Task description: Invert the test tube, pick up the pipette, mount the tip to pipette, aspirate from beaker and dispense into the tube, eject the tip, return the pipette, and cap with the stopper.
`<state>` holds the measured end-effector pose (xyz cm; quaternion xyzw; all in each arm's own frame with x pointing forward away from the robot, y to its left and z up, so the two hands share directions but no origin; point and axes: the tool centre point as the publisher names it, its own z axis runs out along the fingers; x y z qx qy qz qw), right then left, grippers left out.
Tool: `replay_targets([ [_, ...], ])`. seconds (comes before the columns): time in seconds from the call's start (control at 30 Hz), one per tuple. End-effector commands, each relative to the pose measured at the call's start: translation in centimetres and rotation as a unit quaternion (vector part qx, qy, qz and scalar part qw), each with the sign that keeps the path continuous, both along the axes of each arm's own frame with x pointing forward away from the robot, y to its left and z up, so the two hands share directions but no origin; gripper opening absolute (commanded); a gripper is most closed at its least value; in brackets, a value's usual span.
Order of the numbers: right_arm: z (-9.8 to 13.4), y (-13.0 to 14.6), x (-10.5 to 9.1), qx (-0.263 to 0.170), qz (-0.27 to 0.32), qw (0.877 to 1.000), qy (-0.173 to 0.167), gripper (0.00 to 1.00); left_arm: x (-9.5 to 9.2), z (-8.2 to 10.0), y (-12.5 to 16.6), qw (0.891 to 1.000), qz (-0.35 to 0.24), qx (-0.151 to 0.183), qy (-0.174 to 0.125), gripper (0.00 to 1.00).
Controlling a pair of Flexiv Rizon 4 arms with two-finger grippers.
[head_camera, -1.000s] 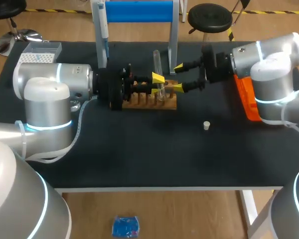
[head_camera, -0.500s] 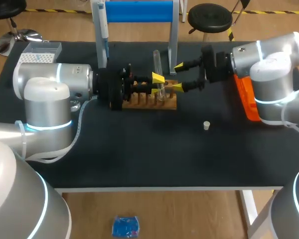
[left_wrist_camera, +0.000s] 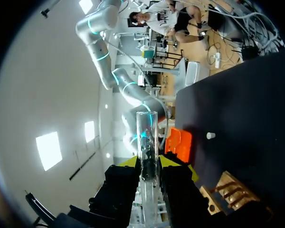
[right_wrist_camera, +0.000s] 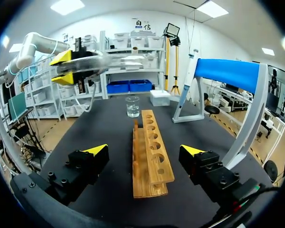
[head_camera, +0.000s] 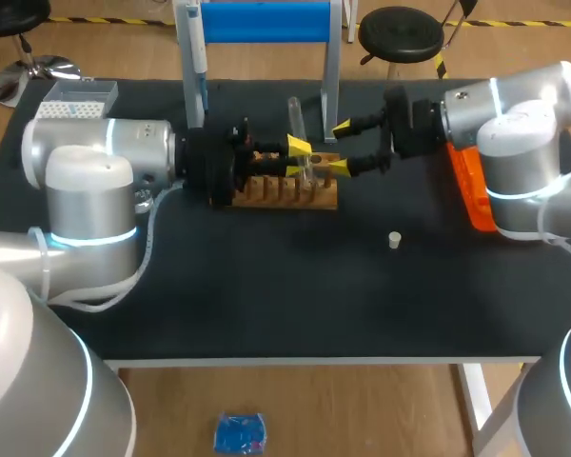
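Note:
My left gripper [head_camera: 299,155] is shut on a clear glass test tube [head_camera: 296,124], held just above the wooden rack [head_camera: 284,193] and leaning slightly left. In the left wrist view the test tube [left_wrist_camera: 147,138] stands between the fingers of that gripper [left_wrist_camera: 150,167]. My right gripper [head_camera: 340,149] is open just right of the tube, over the rack's right end. In the right wrist view this gripper [right_wrist_camera: 145,151] spans the rack [right_wrist_camera: 150,159], with the left gripper [right_wrist_camera: 62,66] and the tube [right_wrist_camera: 100,59] ahead of it. A white stopper [head_camera: 394,240] lies on the mat. The pipette [head_camera: 198,52] hangs on its stand.
The blue-topped pipette stand [head_camera: 265,21] rises behind the rack. A white tip box [head_camera: 74,99] sits at the back left, and a beaker [right_wrist_camera: 132,105] stands beyond the rack's far end. An orange object [head_camera: 470,188] lies under my right arm.
My left gripper has shifted a little with the test tube, whose top has tilted to the left. The right arm has not moved.

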<state>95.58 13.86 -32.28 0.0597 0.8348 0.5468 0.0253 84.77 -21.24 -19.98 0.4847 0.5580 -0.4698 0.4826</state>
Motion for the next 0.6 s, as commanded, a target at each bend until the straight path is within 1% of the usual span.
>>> replay_targets([
  [0.03,0.1,-0.1,-0.1,0.000,-0.001,1.000,0.000,1.00,2.0,2.7,-0.4,0.988,0.059,0.076,0.117,0.00],
  [0.07,0.1,-0.1,-0.1,0.000,-0.001,1.000,0.000,1.00,2.4,3.0,-0.4,0.984,0.070,0.073,0.146,0.00],
  [0.1,0.1,-0.1,-0.1,0.000,-0.001,1.000,0.000,1.00,2.6,3.2,-0.6,0.981,0.068,0.079,0.164,0.00],
  [0.17,0.1,-0.1,-0.1,0.000,-0.001,1.000,0.000,1.00,3.1,3.8,-0.9,0.973,0.067,0.054,0.212,0.00],
  [0.23,0.1,-0.1,-0.1,0.000,-0.001,1.000,0.000,1.00,3.6,4.2,-1.2,0.967,0.064,0.047,0.241,0.00],
  [0.27,0.1,-0.1,-0.1,0.000,-0.001,1.000,0.000,1.00,3.8,4.4,-1.3,0.966,0.065,0.044,0.245,0.00],
  [0.6,0.1,-0.1,-0.1,0.000,-0.001,1.000,0.000,1.00,3.8,4.4,-1.3,0.966,0.065,0.044,0.245,0.00],
])
